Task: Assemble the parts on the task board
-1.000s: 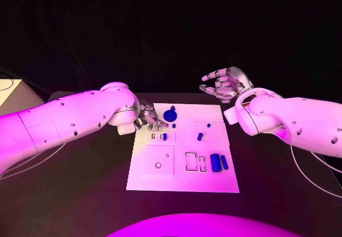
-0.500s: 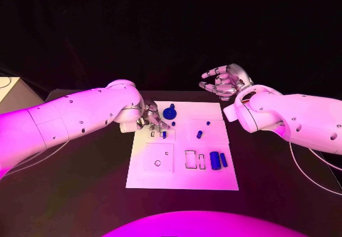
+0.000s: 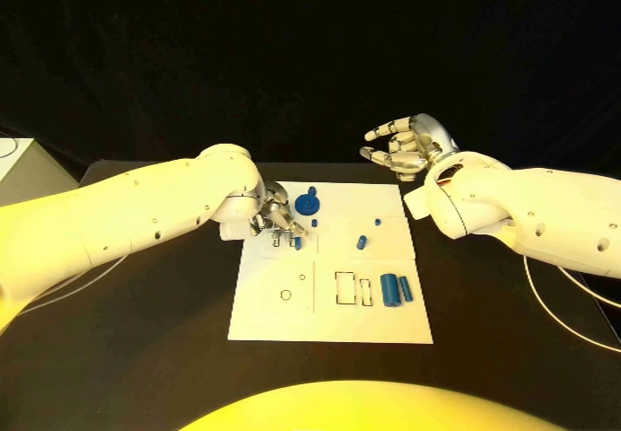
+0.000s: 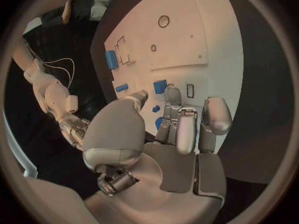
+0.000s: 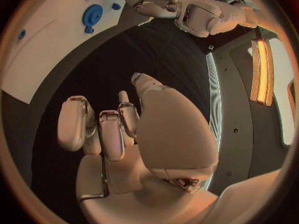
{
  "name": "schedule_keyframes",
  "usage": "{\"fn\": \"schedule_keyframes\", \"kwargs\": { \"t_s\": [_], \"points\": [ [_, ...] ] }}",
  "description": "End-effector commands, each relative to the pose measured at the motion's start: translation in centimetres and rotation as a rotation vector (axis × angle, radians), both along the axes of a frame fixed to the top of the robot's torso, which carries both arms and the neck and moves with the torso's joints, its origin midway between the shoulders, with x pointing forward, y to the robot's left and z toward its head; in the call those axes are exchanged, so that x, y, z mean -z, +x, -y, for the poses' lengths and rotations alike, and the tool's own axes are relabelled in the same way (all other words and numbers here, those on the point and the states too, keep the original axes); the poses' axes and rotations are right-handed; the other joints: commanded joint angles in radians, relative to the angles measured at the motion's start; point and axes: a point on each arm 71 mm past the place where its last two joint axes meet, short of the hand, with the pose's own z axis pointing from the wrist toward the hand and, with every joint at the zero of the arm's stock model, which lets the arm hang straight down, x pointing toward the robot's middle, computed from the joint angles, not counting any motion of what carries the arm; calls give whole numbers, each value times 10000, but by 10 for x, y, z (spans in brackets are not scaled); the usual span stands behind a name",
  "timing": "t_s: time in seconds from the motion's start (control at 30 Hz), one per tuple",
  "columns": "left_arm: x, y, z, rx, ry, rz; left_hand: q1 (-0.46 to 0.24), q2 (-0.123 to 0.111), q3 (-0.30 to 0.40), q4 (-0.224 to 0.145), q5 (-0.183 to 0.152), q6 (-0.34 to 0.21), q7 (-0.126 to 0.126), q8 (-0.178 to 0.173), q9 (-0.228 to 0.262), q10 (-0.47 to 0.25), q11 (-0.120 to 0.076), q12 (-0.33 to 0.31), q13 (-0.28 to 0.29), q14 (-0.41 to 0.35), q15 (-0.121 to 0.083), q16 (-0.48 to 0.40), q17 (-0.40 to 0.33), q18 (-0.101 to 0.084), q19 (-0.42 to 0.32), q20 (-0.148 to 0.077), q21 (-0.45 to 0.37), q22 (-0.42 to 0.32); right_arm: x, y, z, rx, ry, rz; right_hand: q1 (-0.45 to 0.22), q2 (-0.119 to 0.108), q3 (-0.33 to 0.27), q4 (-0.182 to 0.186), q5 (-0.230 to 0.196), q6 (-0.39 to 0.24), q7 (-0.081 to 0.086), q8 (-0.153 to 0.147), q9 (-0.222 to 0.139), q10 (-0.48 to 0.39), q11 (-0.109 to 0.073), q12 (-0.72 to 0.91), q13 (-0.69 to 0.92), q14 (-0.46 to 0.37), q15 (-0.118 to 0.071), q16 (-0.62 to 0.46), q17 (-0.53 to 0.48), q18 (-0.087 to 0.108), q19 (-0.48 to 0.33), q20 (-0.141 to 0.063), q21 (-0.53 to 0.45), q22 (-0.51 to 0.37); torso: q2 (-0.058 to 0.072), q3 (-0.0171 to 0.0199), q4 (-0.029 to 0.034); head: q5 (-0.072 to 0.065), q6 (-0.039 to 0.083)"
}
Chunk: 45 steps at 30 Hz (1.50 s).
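The white task board (image 3: 330,314) lies mid-table. My left hand (image 3: 275,220) hangs low over its far left part. Its thumb and fingertips (image 4: 172,92) stand on either side of a small blue block (image 4: 160,86), with a thin gap showing and nothing held. That block (image 3: 299,241) stands in a slot. A blue gear (image 3: 308,205) sits behind the hand. Small blue pieces (image 3: 362,241) lie mid-board, and two blue cylinders (image 3: 391,291) lie at the right. My right hand (image 3: 404,148) hovers beyond the far edge, fingers loosely curled and apart, holding nothing.
Outlined recesses (image 3: 347,289) and a ring mark (image 3: 286,294) show on the near half of the board. A pale box (image 3: 16,166) stands at the table's far left. From the right wrist, the gear (image 5: 92,15) and my left hand (image 5: 152,0) are seen across bare black tabletop.
My left hand has shifted a little nearer and lower, toward the small blue block. The right hand stays raised in about the same place.
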Motion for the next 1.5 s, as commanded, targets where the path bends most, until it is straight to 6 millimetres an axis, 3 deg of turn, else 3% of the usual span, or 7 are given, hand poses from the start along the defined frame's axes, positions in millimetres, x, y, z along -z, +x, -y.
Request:
{"fn": "schedule_keyframes", "kwargs": {
  "t_s": [0.03,0.53,0.8,1.5],
  "points": [
    [1,-1,2,146,15,-206,108,-11,-22,-35,22,-89,1,53,8,-69,-1,-58,-11,160,-27,-14,533,-108,-55,41,15,-11,0,0,-2,-170,-48,-54,-132,-3,53,-15,47,-81,-18,49,9,-84,-7,-35,468,439,-48,-54,436,111,-67,13,-31,214,-2,2,6,-14,-12],
    [6,0,4,100,32,-389,317,96,40,-44,29,-133,6,68,123,-140,4,-82,-69,153,-21,-14,539,-104,-80,49,11,-22,1,0,-4,-242,-60,-94,-132,-3,53,-15,47,-81,-18,49,9,-84,-7,-35,468,439,-48,-54,436,111,-67,13,-31,214,7,12,3,-48,-77],
    [7,-1,5,100,-37,-488,731,265,266,-76,19,-186,-5,57,285,-199,-6,-84,-103,147,-24,-14,556,-102,-102,55,18,-14,1,0,-5,-262,-66,-114,-146,-5,94,-21,63,-98,-16,71,17,-104,-5,-51,448,426,-47,-76,402,118,-80,15,-76,186,-3,15,7,-61,-109],
    [8,-1,8,134,-236,-636,1266,290,651,-147,17,-182,-40,35,472,-263,-39,-120,-185,161,-47,-4,609,-100,-127,44,25,-8,2,1,-7,-328,-93,-182,-155,0,120,-22,73,-107,-15,84,21,-106,-4,-50,444,424,-46,-81,399,117,-78,15,-80,184,7,29,11,-73,-158]
  ]
}}
